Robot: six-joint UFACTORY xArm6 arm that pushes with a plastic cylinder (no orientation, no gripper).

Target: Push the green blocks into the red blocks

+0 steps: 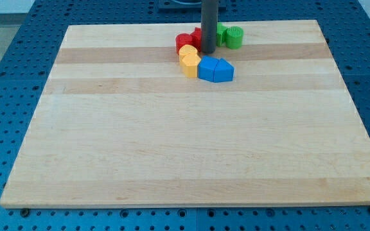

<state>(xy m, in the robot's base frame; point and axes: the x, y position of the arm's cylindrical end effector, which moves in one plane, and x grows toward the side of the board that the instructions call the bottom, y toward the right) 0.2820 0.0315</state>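
Note:
The blocks sit in a cluster near the view's top centre of the wooden board (185, 128). A red block (184, 42) is at the cluster's left, with more red (197, 34) behind it, partly hidden by the rod. A green cylinder (234, 36) stands at the right, and another green block (220, 33) shows just right of the rod. My tip (208, 51) rests between the red and green blocks, just above the blue blocks.
Two yellow blocks (189, 61) lie below the red one, touching it. Two blue blocks (215, 69) lie side by side right of the yellow ones. A blue perforated table (5, 96) surrounds the board.

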